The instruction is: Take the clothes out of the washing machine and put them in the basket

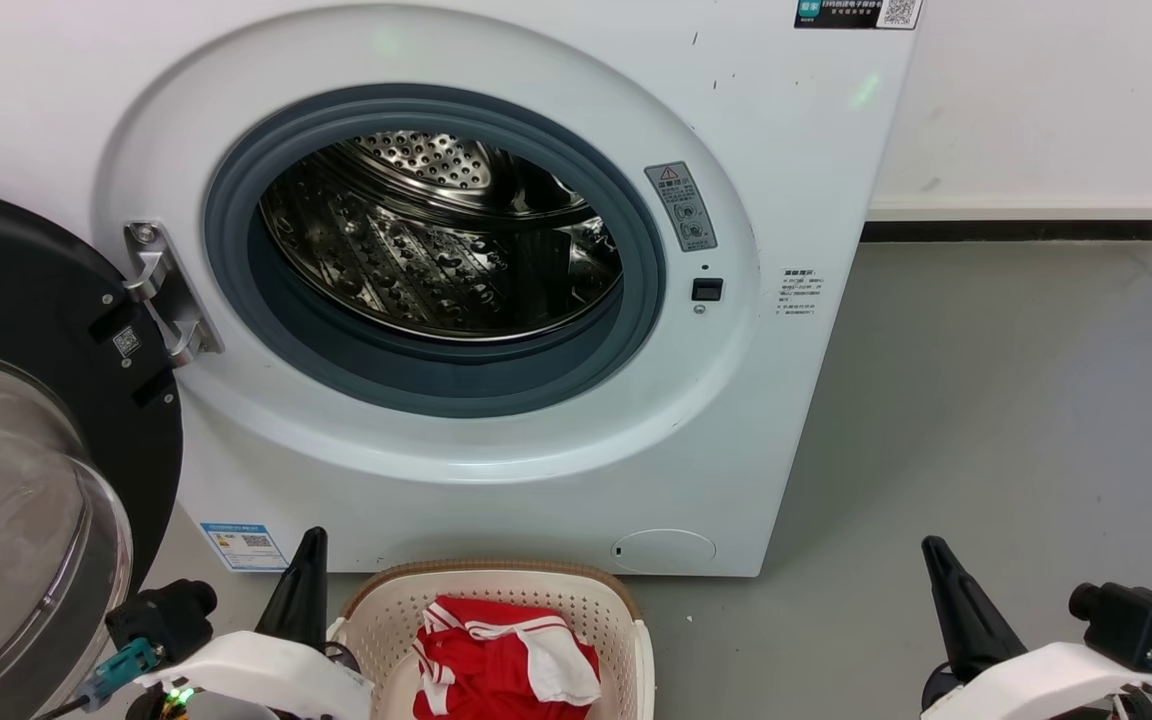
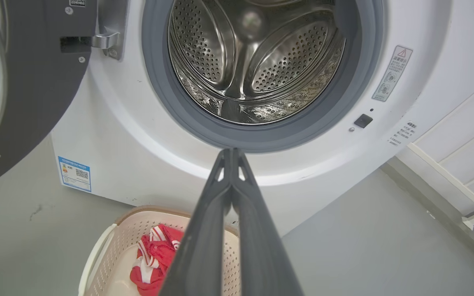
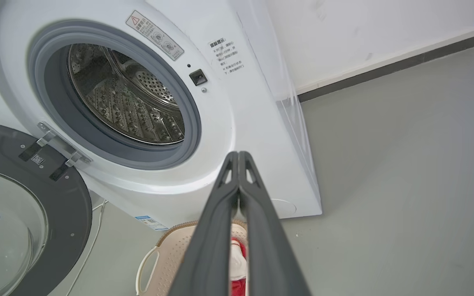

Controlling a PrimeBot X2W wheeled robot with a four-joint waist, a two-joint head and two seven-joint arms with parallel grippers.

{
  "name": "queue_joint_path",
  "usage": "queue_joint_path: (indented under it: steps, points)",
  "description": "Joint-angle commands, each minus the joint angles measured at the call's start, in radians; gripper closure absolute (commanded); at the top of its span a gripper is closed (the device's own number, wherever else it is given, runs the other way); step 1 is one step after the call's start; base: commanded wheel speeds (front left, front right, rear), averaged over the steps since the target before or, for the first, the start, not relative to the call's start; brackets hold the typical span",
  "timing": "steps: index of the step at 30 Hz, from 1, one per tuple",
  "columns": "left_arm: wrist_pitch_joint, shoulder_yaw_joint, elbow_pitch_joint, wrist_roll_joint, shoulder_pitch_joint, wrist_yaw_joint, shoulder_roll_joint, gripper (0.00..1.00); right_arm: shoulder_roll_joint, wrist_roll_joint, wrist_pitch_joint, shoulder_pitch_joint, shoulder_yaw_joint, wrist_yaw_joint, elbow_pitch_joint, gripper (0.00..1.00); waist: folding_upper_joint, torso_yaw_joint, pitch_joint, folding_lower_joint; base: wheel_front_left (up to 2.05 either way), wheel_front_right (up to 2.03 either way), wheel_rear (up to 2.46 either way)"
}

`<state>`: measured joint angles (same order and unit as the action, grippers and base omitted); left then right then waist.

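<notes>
The white washing machine [image 1: 496, 120] stands with its black-framed glass door [image 1: 26, 420] swung open to the left, and its steel drum [image 1: 436, 250] holds no fabric. On the floor in front sits the cream basket [image 1: 496, 585] with red clothes [image 1: 501, 660], white-striped, lying inside. My left gripper [image 1: 311, 535] is shut and empty just left of the basket. My right gripper [image 1: 931, 548] is shut and empty well to the right over bare floor. In the wrist views the left gripper [image 2: 231, 150] and right gripper [image 3: 238, 153] both have their fingers pressed together.
Grey floor [image 1: 1016, 420] stretches to the right of the machine up to a white wall with a dark skirting [image 1: 1016, 230]. The open door takes up the space at the left. A thin cable [image 3: 91, 242] runs along the floor by the machine.
</notes>
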<state>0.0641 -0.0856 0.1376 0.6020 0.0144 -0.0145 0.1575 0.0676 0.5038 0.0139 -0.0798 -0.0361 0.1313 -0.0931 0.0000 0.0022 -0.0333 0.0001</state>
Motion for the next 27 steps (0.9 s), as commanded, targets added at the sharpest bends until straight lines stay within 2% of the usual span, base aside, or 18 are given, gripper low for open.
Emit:
queue_joint_path:
  steps: [1,27]
  points:
    - [-0.003,0.012,-0.008,0.030,-0.028,-0.005,0.002,1.00,0.009,0.036,-0.001,0.037,0.005,0.000,0.009,1.00,0.0000,0.000,0.000,-0.0001,0.00,0.00,0.00]
    - [-0.065,0.079,0.032,0.375,-0.065,-0.045,-0.036,1.00,0.020,0.436,-0.025,0.093,0.030,0.000,-0.046,1.00,0.0000,-0.001,0.010,-0.0001,0.00,0.00,0.00]
